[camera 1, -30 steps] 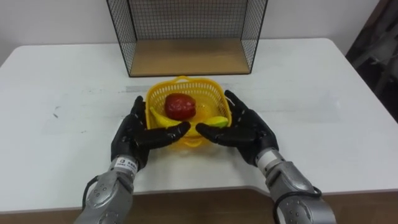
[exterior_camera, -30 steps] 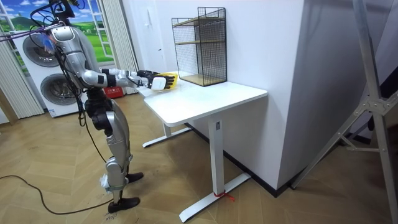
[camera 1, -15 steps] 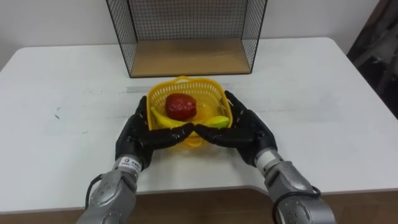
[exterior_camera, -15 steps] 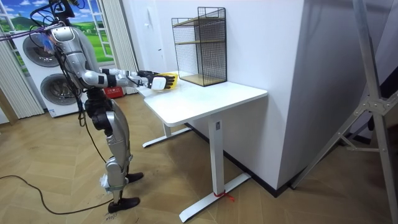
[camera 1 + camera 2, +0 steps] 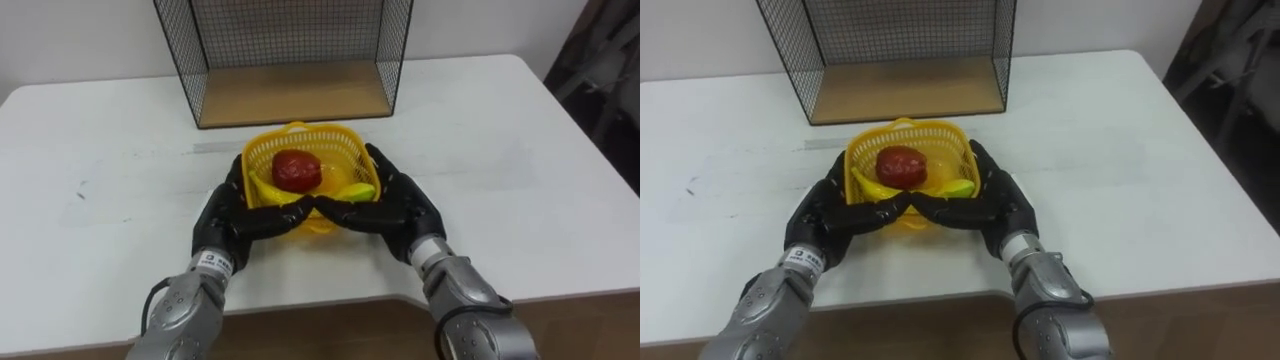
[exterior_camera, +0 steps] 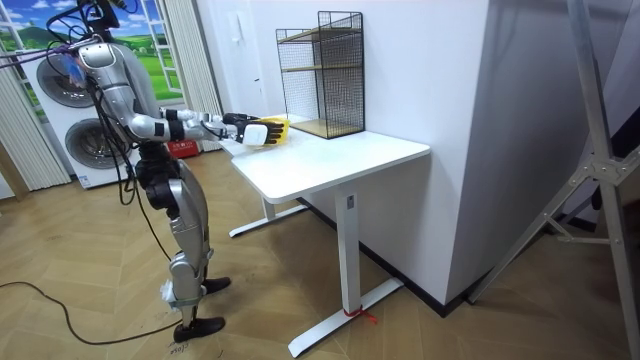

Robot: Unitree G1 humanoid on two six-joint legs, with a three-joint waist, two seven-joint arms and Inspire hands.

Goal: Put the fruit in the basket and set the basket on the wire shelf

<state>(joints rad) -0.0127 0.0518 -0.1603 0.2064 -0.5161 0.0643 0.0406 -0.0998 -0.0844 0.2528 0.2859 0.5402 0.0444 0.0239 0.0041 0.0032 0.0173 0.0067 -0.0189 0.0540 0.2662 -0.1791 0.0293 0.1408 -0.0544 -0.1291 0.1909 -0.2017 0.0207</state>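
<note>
Two hands: the left hand (image 5: 228, 215) and right hand (image 5: 400, 205) clasp the yellow basket (image 5: 340, 150). Their fingers are spread and curled against its side walls, and the thumbs bend across its near wall until they almost meet.
Fruit: a red fruit (image 5: 297, 170), a banana (image 5: 258, 188) and a yellow-green piece (image 5: 357, 190) lie inside the basket.
Basket's place: just in front of the wire shelf (image 5: 178, 60), centred on its open mouth and not inside it. I cannot tell whether it rests on the white table (image 5: 520, 150) or hangs just clear of it.
Done: by my reading the fruit is loaded and a two-handed hold is taken.
Left: the basket has to travel forward onto the shelf's wooden bottom board (image 5: 290, 92), which lies bare, and then both hands must let go.
Eye views: these give the grip and the fruit plainly, but the shelf's upper part runs out of the top of the picture.
Room view: the robot stands upright facing the shelf, at the table edge opposite it, both arms stretched toward it. The shelf has further tiers above the bottom one. Washing machines (image 6: 95, 160) stand behind the robot, well apart from the shelf. The finger hold is too small to read here.
</note>
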